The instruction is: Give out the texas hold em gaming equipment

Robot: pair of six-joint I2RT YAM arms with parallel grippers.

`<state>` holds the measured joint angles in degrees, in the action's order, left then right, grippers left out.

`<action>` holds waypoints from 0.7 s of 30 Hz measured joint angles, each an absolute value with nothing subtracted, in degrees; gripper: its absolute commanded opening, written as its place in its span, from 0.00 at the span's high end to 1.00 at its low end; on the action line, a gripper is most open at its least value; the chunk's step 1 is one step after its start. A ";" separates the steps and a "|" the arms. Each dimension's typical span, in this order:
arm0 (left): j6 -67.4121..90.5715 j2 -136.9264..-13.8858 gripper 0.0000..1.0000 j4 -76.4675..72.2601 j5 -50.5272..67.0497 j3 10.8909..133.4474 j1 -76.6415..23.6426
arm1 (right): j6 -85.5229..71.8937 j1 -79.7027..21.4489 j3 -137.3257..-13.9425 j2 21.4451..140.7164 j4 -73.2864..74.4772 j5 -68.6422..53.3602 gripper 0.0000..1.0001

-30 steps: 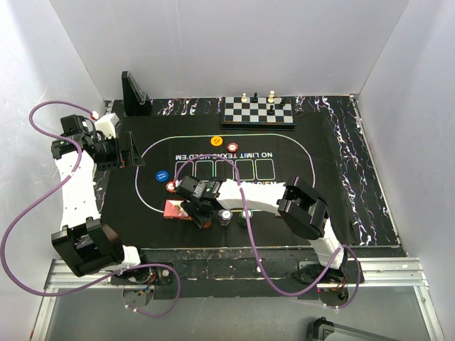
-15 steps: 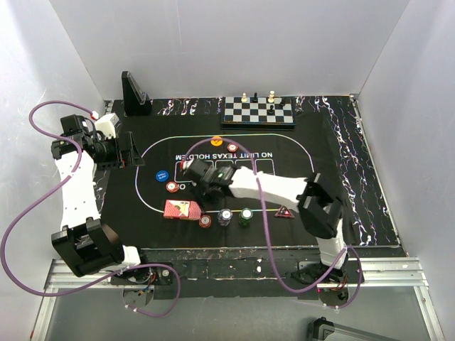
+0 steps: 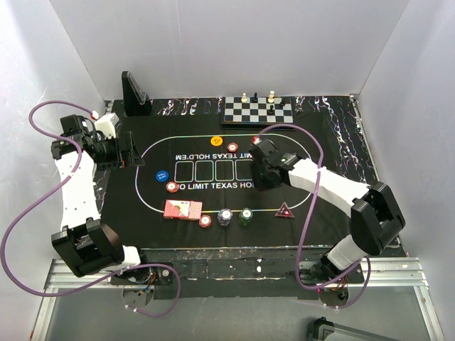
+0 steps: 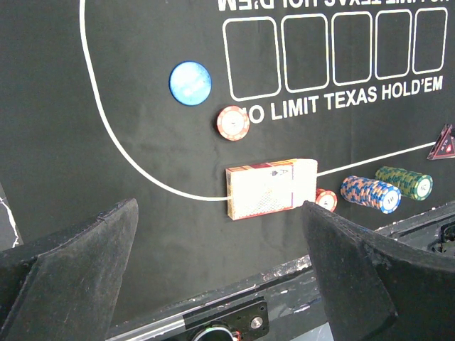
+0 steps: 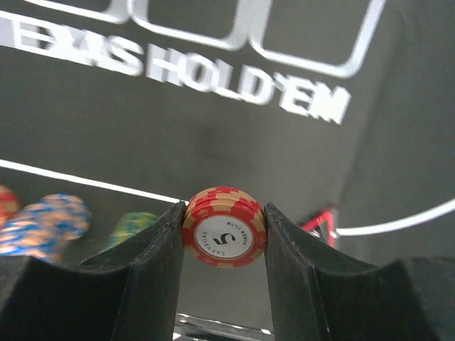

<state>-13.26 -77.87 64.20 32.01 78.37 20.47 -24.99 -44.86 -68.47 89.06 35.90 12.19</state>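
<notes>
Chip stack clamped face up in right gripper.
Marker at 5 o'clock of it, chip row at 7; left gripper far off, spread wide.

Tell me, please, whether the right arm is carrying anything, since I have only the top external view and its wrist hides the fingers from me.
Observer: Yes. In the right wrist view, the right gripper pinches a stack of red-and-cream chips marked 5, held face up between its fingers.
Operator: Thank you. Could you also say whether the left arm holds anything?
Observer: It holds nothing. In the left wrist view, the left gripper stands wide open with the card pack and chips on the mat showing between its fingers.
</notes>
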 measured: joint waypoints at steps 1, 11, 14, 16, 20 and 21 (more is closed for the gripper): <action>-13.26 -77.87 0.00 64.18 32.05 78.37 20.47 | -25.82 -43.42 -65.52 88.42 35.94 12.49 0.99; -13.26 -77.87 0.00 64.01 32.49 78.35 20.47 | -31.00 -35.68 -54.11 87.68 35.40 14.81 0.99; -13.26 -77.87 0.00 63.99 32.53 78.32 20.47 | -31.31 -34.11 -54.02 87.68 34.09 14.79 0.99; -13.26 -77.87 0.00 63.99 32.58 78.32 20.47 | -31.33 -33.98 -54.02 87.81 33.19 14.39 0.99; -13.26 -77.87 0.00 63.99 32.58 78.32 20.47 | -31.35 -34.17 -54.06 89.19 31.29 12.71 0.99; -13.26 -77.87 0.00 63.99 32.58 78.32 20.47 | -31.33 -34.28 -54.17 89.82 31.03 12.38 0.99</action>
<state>-13.26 -77.87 63.99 32.58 78.32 20.47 -31.33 -34.28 -54.17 89.82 31.03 12.38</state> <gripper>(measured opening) 0.996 0.511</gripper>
